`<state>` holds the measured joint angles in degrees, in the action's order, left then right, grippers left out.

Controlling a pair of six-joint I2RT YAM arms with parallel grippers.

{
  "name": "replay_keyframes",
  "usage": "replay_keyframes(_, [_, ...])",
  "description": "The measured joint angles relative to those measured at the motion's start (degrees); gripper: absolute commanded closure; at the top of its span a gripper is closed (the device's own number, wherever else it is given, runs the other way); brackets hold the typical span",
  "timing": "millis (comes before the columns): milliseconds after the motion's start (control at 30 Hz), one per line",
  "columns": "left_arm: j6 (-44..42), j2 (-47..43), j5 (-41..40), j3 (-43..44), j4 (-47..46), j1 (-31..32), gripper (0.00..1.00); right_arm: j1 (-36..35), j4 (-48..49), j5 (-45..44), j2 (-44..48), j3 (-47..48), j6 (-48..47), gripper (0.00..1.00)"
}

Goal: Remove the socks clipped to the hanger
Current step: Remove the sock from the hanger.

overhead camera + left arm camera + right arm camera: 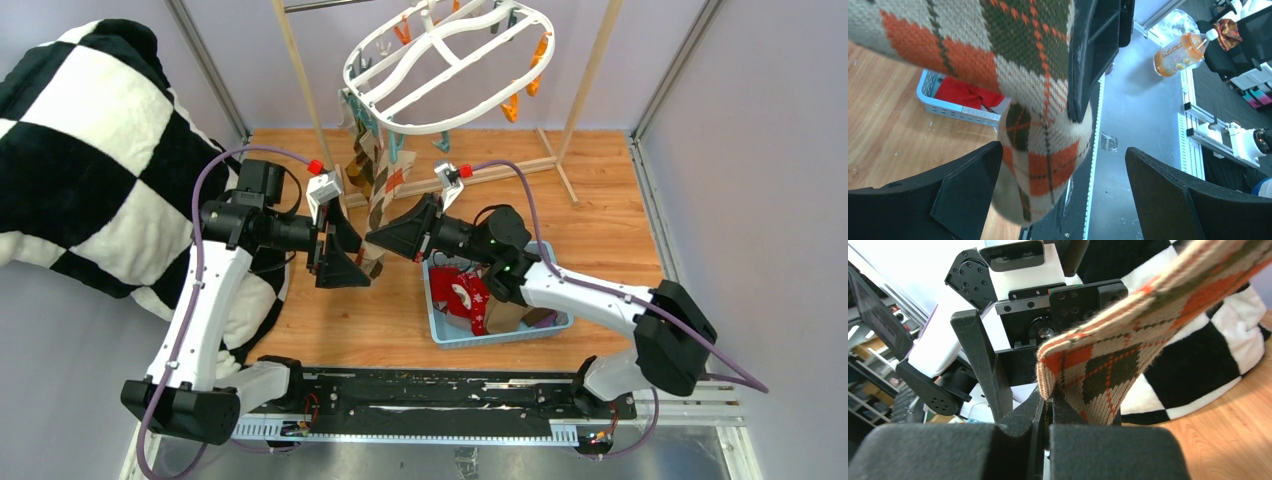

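Black-and-white checked blanket at nine o'clock, wooden rack at twelve, blue basket at five, top view; orange drink bottle at one, left wrist view.

Argyle sock in right hand

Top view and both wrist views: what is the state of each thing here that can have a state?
argyle sock: hangs below the hanger, lower part pinched by the right gripper.
right gripper: shut on the argyle sock.
left gripper: open, one finger on each side of the sock's toe end, not gripping.
hanger: tilted.
blue basket: upright, holds red fabric.
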<state>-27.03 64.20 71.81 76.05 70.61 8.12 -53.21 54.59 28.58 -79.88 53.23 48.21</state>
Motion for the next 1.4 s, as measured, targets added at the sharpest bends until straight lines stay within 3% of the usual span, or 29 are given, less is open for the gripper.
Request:
replay_keyframes(100, [-0.96, 1.38, -0.07, 0.0, 0.02, 0.5, 0.01, 0.0, 3.26, 0.57, -2.84, 0.42, 3.52, 1.0])
replay_keyframes(200, [-1.73, 1.7, -0.39, 0.0, 0.04, 0.98, 0.19, 0.0, 6.01, 1.01, -4.81, 0.55, 6.51, 1.0])
replay_keyframes(267, [-2.14, 1.7, -1.25, 0.07, 0.13, 1.4, 0.41, 0.0, 6.67, 1.01, -5.05, 0.52, 7.41, 0.98])
replay_keyframes(367, [-2.51, 1.84, -3.3, 0.28, 0.31, 1.99, 0.86, 0.0, 7.04, 0.68, -4.59, 0.52, 7.69, 0.84])
replay_keyframes(433, [-2.25, 2.23, -4.87, 0.87, 0.31, 2.36, 1.0, 0.0, 6.34, -0.44, -3.56, 0.5, 7.19, 0.81])
replay_keyframes(500, [-2.25, 2.97, -6.29, 1.9, 0.2, 2.69, 1.0, 0.0, 4.52, -1.99, -1.97, 0.48, 6.12, 0.75])
replay_keyframes(700, [-0.07, 4.15, -11.1, 3.5, -0.96, 4.44, 1.0, -0.07, -9.79, -14.78, 5.53, 0.55, -1.11, 0.41])
replay_keyframes(867, [4.39, 2.71, -16.37, 3.3, -4.92, 7.76, 1.0, -0.33, -18.69, -27.87, 7.5, 2.97, -9.2, 0.24])
replay_keyframes(1067, [8.2, 0.92, -19.41, 3.23, -7.41, 10.03, 1.0, 0.07, -20.33, -33.86, 3.61, 8.59, -15.82, 0.21])
replay_keyframes(1400, [10.36, -0.31, -19.8, 3.1, -8.04, 10.49, 1.0, 5.46, -15.32, -30.05, -4.44, 14.56, -13.77, 0.2])
